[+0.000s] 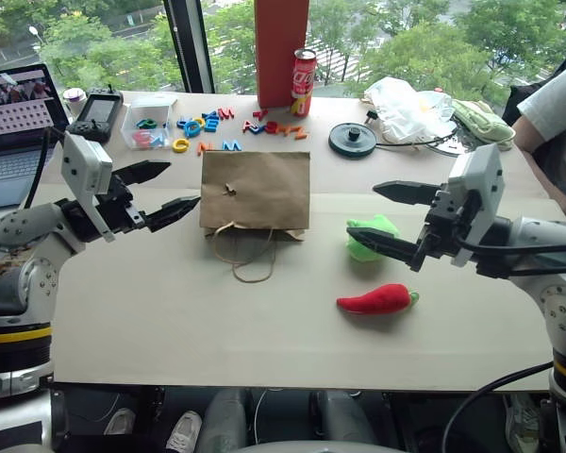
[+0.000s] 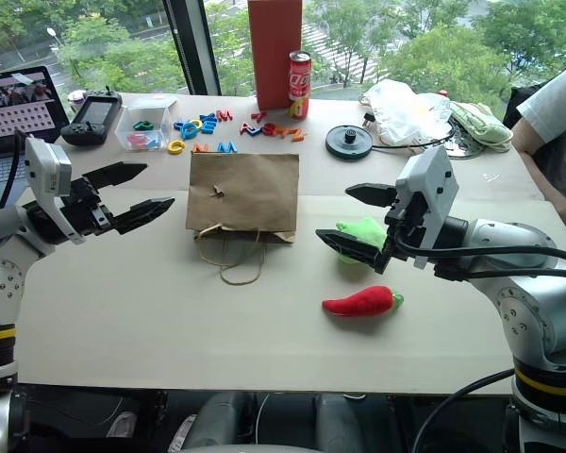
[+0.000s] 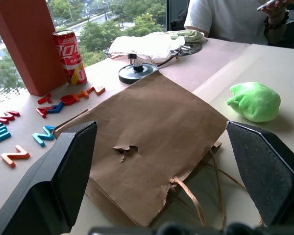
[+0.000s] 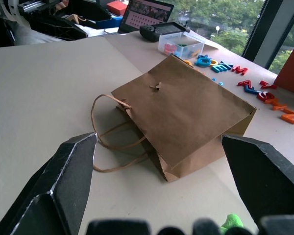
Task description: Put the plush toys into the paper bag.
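1. Tan table [image 1: 264,321] by a window, trees outside.
2. Paper bag [image 1: 255,191] lies flat mid-table, cord handles toward the robot.
3. Green plush toy [image 3: 254,101] sits right of the bag; the red chili [image 1: 378,299] is nearer the robot.
4. Left gripper [image 1: 160,193] and right gripper [image 1: 389,215] hover wide open, both empty.

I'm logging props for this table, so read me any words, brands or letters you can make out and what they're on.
Red can: white brand lettering, recognisable as Coca-Cola.
Loose plastic letters: "M" in blue; another "M" in red. The rest lie jumbled, not surely readable.
Laptop screen: rows too small to read.
Paper bag: no print visible.
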Controlling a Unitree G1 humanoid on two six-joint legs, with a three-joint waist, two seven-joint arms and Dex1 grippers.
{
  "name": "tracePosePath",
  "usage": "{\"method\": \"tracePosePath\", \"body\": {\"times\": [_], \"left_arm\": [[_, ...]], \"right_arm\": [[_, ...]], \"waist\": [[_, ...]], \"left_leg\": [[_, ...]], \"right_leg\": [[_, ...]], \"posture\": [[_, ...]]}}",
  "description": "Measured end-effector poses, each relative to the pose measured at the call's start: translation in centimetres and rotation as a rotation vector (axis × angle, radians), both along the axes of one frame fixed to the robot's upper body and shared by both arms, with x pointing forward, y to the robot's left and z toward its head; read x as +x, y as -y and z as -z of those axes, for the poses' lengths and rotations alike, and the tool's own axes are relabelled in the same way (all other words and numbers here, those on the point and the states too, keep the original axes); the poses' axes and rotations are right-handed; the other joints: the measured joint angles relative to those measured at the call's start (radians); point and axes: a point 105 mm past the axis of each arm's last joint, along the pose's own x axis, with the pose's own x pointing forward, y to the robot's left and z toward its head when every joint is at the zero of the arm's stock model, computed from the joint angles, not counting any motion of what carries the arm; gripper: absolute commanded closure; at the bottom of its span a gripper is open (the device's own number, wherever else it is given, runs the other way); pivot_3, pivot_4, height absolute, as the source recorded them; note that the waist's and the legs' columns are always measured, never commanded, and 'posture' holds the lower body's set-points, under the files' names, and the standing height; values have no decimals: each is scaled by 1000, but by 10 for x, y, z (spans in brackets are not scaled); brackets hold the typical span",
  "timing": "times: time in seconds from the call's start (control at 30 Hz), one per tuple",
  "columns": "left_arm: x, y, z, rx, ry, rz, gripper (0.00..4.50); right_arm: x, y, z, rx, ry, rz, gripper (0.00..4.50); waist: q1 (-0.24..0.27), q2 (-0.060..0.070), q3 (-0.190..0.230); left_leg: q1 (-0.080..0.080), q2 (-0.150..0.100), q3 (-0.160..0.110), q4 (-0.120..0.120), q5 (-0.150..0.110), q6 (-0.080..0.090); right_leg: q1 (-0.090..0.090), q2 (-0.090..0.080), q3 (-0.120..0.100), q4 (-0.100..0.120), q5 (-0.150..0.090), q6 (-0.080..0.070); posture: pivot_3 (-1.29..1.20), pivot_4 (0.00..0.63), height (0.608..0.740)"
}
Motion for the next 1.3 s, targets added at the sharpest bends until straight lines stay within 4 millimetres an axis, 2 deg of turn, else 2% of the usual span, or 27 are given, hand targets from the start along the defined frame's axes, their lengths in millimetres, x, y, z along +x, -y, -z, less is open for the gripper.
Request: {"method": "tracePosePath", "body": {"times": [0.17, 0.23, 0.33, 0.4, 0.6, 0.8, 0.93, 1.03, 1.3], "left_arm": [[3, -4, 8, 40, 4, 0, 0], [9, -7, 21, 120, 10, -13, 0], [20, -10, 58, 353, 35, -16, 0], [26, -8, 70, 420, 58, -3, 0], [48, 10, 72, 646, 302, 35, 0], [58, 50, 91, 659, 416, 119, 0], [61, 60, 96, 637, 424, 138, 0], [63, 61, 92, 635, 438, 142, 663], [63, 59, 100, 639, 399, 170, 3599]], "right_arm": [[2, 4, 6, -15, -13, 30, 27], [2, 5, 8, -20, -19, 41, 27], [3, 6, 9, -20, -19, 49, 27], [3, 6, 9, -20, -17, 54, 27], [1, 3, 6, -23, 2, 61, 27], [-2, 1, 7, -20, -4, 74, 27], [-3, 2, 7, -14, -4, 90, 27], [-3, 2, 6, -15, 3, 104, 0], [-3, 4, 11, -12, -12, 132, 0]], "waist": [[1, 0, 0], [3, 0, 0], [5, 0, 0], [8, 0, 0], [13, 0, 0], [13, 0, 0], [7, 0, 0], [7, 0, 0], [11, 0, 0]], "left_leg": [[0, 0, 0, 0, 0, 0], [0, 0, 1, 0, 0, 0], [0, 0, 4, 0, 0, 0], [-1, 0, 5, 0, 0, 0], [-2, -1, 5, 0, -1, 2], [-2, -1, 5, 1, -1, 2], [-2, 0, 4, 1, -1, 2], [-2, 0, 3, 1, -1, 2], [-2, 0, 3, 1, -1, 2]], "right_leg": [[0, 0, 0, 0, 0, 0], [0, 0, 0, 0, 0, 0], [0, 0, 0, 0, 0, 0], [-1, 0, 0, -1, 0, 0], [-1, -1, 0, -1, 0, 0], [-1, -1, 0, -1, 0, 0], [-1, 0, 0, -1, 0, 0], [-1, 0, 0, -1, 0, 0], [-1, 0, -1, -1, 0, 0]], "posture": [[0, 150, 739], [0, 150, 739], [0, 150, 739], [0, 150, 739], [0, 150, 739], [0, 150, 739], [0, 150, 739], [0, 150, 739], [0, 150, 739]]}}
